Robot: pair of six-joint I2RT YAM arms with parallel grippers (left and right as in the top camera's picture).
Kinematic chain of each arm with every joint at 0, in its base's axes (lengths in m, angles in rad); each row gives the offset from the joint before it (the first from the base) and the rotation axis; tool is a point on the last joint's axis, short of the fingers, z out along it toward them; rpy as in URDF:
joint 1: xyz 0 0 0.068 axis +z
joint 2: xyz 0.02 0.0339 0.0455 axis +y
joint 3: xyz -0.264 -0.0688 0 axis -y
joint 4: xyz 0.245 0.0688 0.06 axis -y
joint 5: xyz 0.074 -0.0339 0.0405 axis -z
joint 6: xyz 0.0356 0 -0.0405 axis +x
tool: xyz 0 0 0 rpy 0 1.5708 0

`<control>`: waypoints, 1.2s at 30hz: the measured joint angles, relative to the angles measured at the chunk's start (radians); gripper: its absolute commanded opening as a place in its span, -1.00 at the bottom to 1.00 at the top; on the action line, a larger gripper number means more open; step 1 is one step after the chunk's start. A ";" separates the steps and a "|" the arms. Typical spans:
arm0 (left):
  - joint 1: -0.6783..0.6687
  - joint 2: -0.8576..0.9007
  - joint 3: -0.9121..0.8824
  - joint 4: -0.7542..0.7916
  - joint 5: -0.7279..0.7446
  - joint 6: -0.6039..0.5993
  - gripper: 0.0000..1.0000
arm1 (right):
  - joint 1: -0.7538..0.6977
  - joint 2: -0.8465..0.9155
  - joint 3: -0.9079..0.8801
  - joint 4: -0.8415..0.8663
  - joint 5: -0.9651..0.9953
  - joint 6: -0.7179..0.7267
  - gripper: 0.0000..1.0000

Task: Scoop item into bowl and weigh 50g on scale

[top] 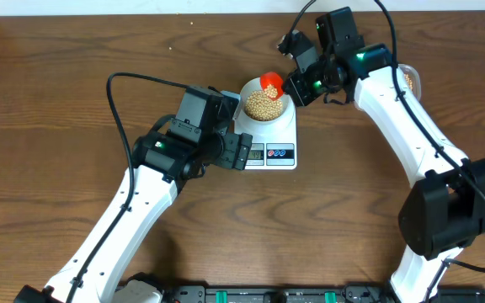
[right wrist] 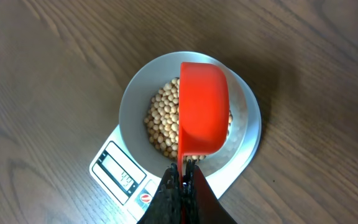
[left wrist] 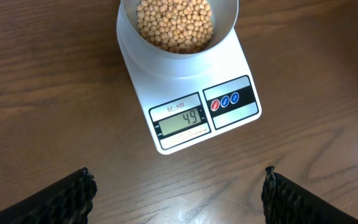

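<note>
Low in the frame, my right claw (right wrist: 182, 180) is clamped on the red scoop (right wrist: 202, 109) above the bowl (right wrist: 134, 102) of beans (right wrist: 160, 124). My left claw (left wrist: 179, 193) is apart. The scale (left wrist: 179, 84) shows 49.

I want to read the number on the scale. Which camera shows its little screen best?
The left wrist view: the scale's display faces the camera, large and sharp, reading 49. Overhead it is tiny, beside the left gripper, digits unreadable. The right wrist view shows it small and tilted at the lower left, hard to read.
</note>
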 measured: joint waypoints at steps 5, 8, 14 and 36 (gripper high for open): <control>0.000 0.000 0.000 0.000 0.000 0.000 0.75 | 0.003 0.000 0.000 0.000 0.000 -0.010 -0.98; 0.000 0.000 0.000 0.000 0.000 0.000 0.75 | 0.003 0.000 0.000 0.000 0.012 -0.011 -0.98; 0.000 0.000 0.000 0.000 0.000 0.000 0.76 | 0.004 0.000 0.000 -0.004 0.030 -0.014 -0.98; 0.000 0.000 0.000 0.000 0.000 0.000 0.75 | 0.015 0.000 0.000 -0.004 0.030 -0.039 -0.98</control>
